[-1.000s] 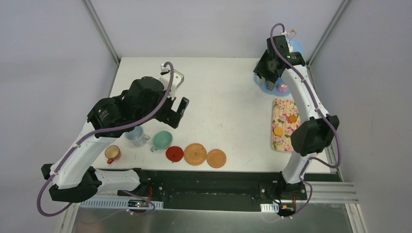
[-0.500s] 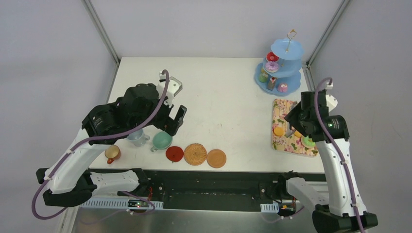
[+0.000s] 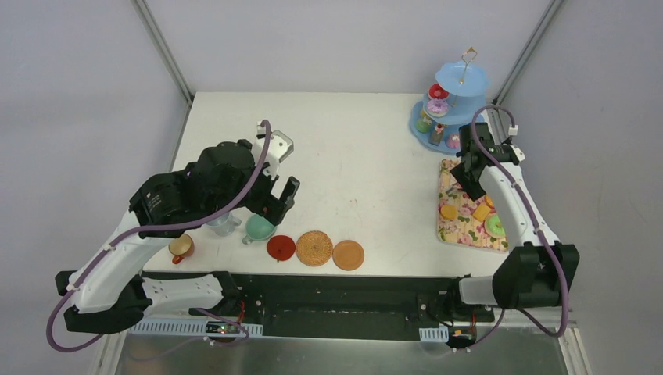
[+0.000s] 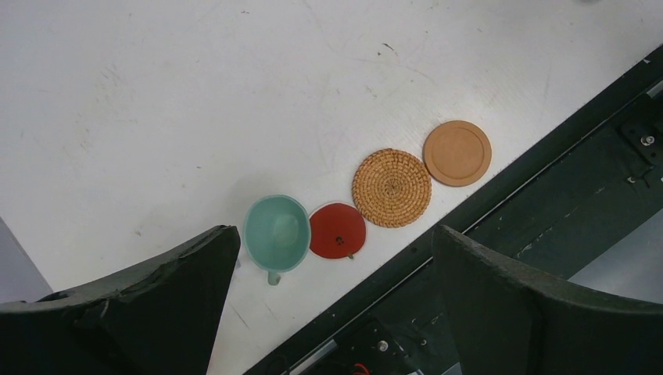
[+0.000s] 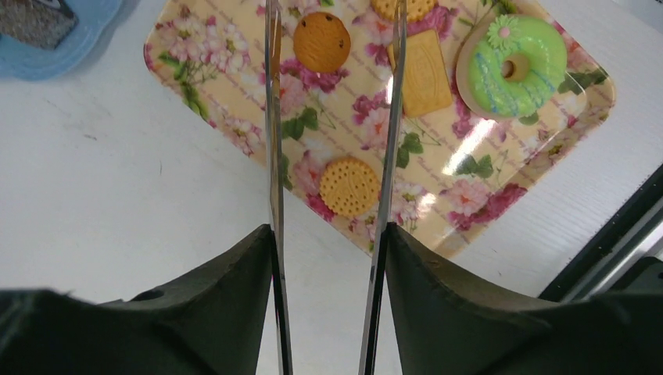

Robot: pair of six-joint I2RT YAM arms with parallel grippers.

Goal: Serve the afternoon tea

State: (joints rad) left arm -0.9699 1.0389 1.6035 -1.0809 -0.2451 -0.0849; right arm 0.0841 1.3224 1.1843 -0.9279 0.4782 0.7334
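The mint green cup (image 3: 260, 226) stands left of a red coaster (image 3: 281, 248), a woven coaster (image 3: 314, 248) and a tan coaster (image 3: 348, 255). The grey-blue cup (image 3: 221, 224) is partly hidden under my left arm. The orange cup (image 3: 181, 248) stands further left. My left gripper (image 3: 284, 197) is open above the mint cup (image 4: 277, 233) and red coaster (image 4: 344, 234). My right gripper (image 3: 467, 173) is shut on the metal tongs (image 5: 272, 117), whose blades stand apart over biscuits (image 5: 349, 186) and a green donut (image 5: 512, 55). The light-blue stand (image 3: 457, 82) holds donuts.
The floral tray (image 3: 453, 230) lies at the right edge, below the stand, and also shows in the right wrist view (image 5: 234, 125). The table's dark front rail (image 4: 547, 180) runs just beyond the coasters. The stand's base (image 5: 47, 47) shows beside the tray.
My right arm swung from the stand to the tray's near part, then back to the tray's far end. My left gripper shifted slightly towards the mint cup.
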